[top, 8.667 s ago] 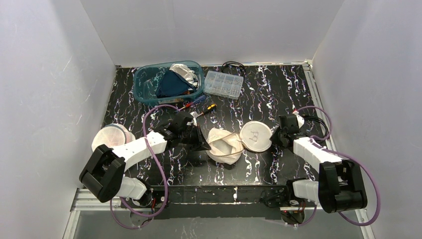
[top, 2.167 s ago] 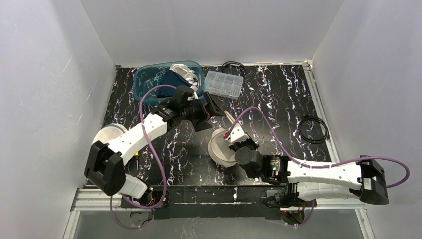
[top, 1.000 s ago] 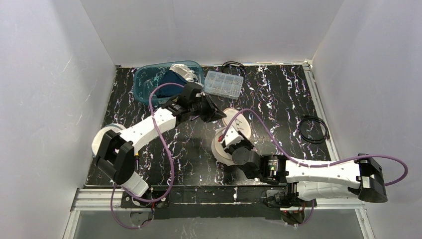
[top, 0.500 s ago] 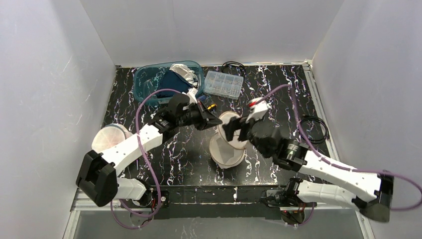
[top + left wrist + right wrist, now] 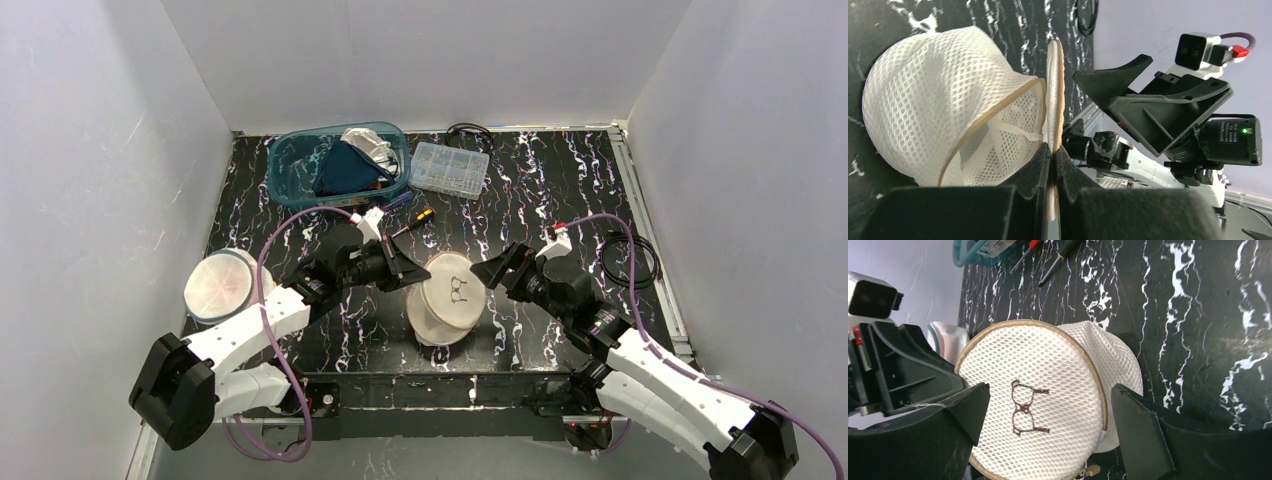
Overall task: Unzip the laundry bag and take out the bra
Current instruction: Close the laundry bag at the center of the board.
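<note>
The white mesh laundry bag (image 5: 440, 322) lies on the black marbled table. Its round lid (image 5: 455, 291), with a brown embroidered bra outline (image 5: 1025, 407), stands up on edge. My left gripper (image 5: 408, 275) is shut on the tan rim of the lid (image 5: 1054, 90), and its fingertips (image 5: 1053, 150) pinch that rim. My right gripper (image 5: 495, 270) hangs wide open just right of the bag and faces the lid (image 5: 1049, 387) without touching it. A beige zipper pull (image 5: 1092, 470) dangles at the lid's lower edge. The bra outline is visible.
A teal bin (image 5: 290, 160) with dark clothes stands at the back left, and a clear compartment box (image 5: 450, 168) sits beside it. Screwdrivers (image 5: 415, 218) lie behind the bag. A round pale mesh object (image 5: 220, 285) rests at the left, and a black cable coil (image 5: 625, 262) at the right.
My right gripper opened wide and moved up and closer to the bag. My left gripper carried the lid rim nearer, and the lid now faces the right gripper.
</note>
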You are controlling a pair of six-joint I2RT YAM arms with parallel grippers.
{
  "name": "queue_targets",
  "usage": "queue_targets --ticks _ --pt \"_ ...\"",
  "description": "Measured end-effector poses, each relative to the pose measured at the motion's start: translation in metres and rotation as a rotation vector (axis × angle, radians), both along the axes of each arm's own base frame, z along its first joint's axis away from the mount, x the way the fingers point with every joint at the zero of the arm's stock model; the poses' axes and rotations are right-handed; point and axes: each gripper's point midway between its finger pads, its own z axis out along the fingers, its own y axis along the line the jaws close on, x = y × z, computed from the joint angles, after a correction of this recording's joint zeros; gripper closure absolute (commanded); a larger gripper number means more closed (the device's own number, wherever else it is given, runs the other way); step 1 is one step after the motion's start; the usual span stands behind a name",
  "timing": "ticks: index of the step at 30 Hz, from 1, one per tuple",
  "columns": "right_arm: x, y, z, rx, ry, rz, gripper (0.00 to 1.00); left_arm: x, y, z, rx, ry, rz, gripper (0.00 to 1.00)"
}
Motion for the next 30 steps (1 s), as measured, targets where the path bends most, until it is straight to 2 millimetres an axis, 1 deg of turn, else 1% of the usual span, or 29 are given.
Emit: queue_targets --ticks 2,4,9,13,19,21,25,28,30 --pt "-0.004 0.002 -0.007 0.036 0.024 0.009 0.01 -0.003 0.003 -0.011 0.018 0.010 -0.002 1.00" --pt "-0.008 0.005 -0.014 0.071 0.046 0.025 0.01 -0.006 0.005 -0.017 0.029 0.014 -0.004 1.00" --pt "-0.020 0.014 -0.035 0.134 0.104 0.073 0.01 -0.013 0.011 -0.021 0.030 -0.007 -0.009 1.00" --pt "-0.027 0.020 -0.053 0.163 0.146 0.112 0.01 -0.017 0.015 -0.023 0.028 -0.017 -0.009 1.00" --pt "-0.037 0.023 -0.081 0.221 0.214 0.141 0.01 -0.020 0.017 -0.011 0.005 -0.053 -0.009 1.00" --pt "-0.039 0.025 -0.082 0.247 0.224 0.150 0.03 -0.020 0.017 -0.009 0.000 -0.059 -0.009 1.00" --pt "-0.040 0.030 -0.074 0.305 0.212 0.171 0.11 -0.020 0.017 -0.009 0.000 -0.059 -0.009 1.00" --pt "-0.037 0.033 -0.065 0.336 0.188 0.178 0.22 -0.020 0.017 -0.009 0.000 -0.059 -0.009 1.00" --pt "-0.036 0.035 -0.062 0.350 0.178 0.183 0.33 -0.020 0.017 -0.009 -0.001 -0.059 -0.009 1.00"
